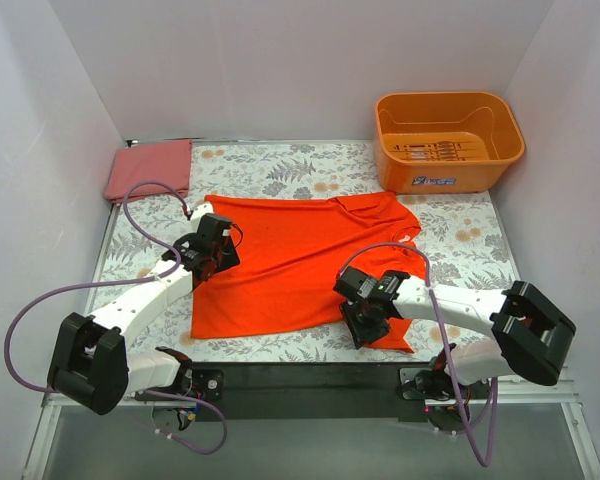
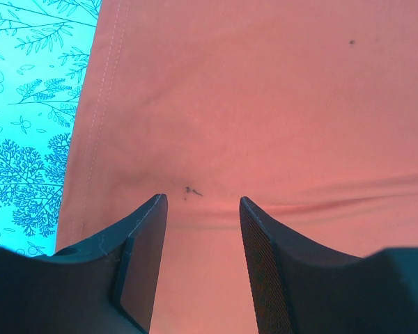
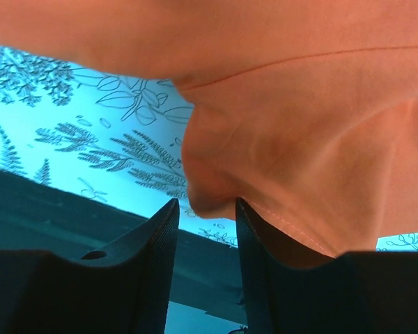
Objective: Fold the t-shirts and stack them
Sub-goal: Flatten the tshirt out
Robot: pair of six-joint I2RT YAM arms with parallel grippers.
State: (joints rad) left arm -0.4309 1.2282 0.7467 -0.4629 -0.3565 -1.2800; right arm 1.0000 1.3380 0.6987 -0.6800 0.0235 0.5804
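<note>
The orange-red t-shirt (image 1: 290,265) lies spread flat in the middle of the table. The pinkish-red t-shirt (image 1: 150,168) lies as a folded rectangle at the back left corner. My left gripper (image 1: 208,255) is over the orange-red shirt's left edge. In the left wrist view it (image 2: 202,202) is open, with only flat cloth (image 2: 265,104) below the jaws. My right gripper (image 1: 363,318) is at the shirt's near right corner. In the right wrist view it (image 3: 205,203) is open, and a bunched fold of the hem (image 3: 216,177) sits right at the fingertips.
A rigid orange plastic tub (image 1: 448,140) stands at the back right. The floral tablecloth (image 1: 450,235) shows around the shirt. A dark bar (image 1: 300,378) runs along the near table edge between the arm bases. White walls enclose three sides.
</note>
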